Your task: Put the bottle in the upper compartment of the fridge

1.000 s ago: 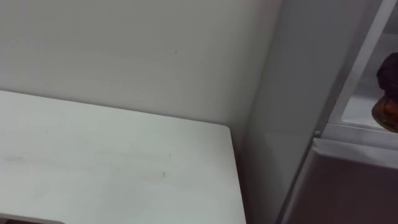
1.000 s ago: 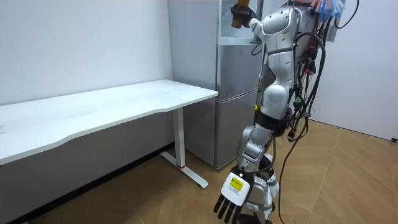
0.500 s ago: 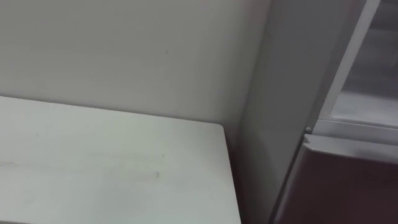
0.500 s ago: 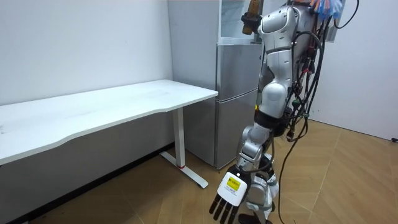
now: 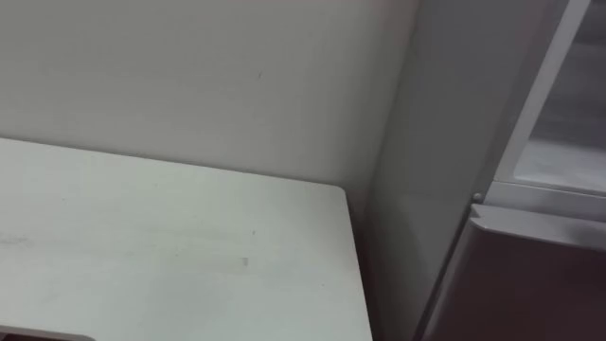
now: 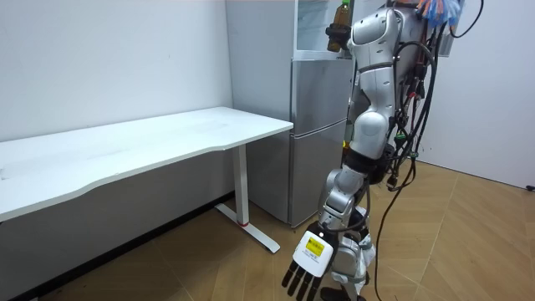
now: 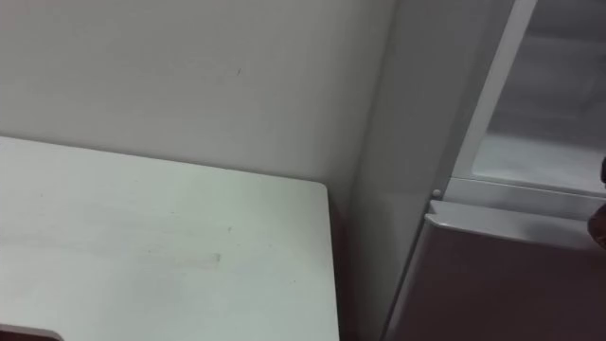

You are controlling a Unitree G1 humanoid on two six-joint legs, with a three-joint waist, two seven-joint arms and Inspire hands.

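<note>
Robot faces the fridge (image 6: 318, 125). Its raised right hand (image 6: 334, 37) grips the bottle (image 6: 340, 14) at the open upper compartment. The left hand (image 6: 303, 269) hangs near, fingers relaxed.

White, grey and brown in the room

The flat white table top (image 5: 170, 246) on the left is plain, and the smooth wall (image 5: 189, 76) right behind it is plain white too. The tall silver-grey fridge (image 6: 318, 125) on the right has no pattern. The light brown wooden floor (image 6: 451, 251) has thin lines between its planks. The brown bottle (image 6: 339, 15) has a green top, the right hand (image 6: 334, 35) is dark, and the left hand (image 6: 303, 274) is black.
</note>
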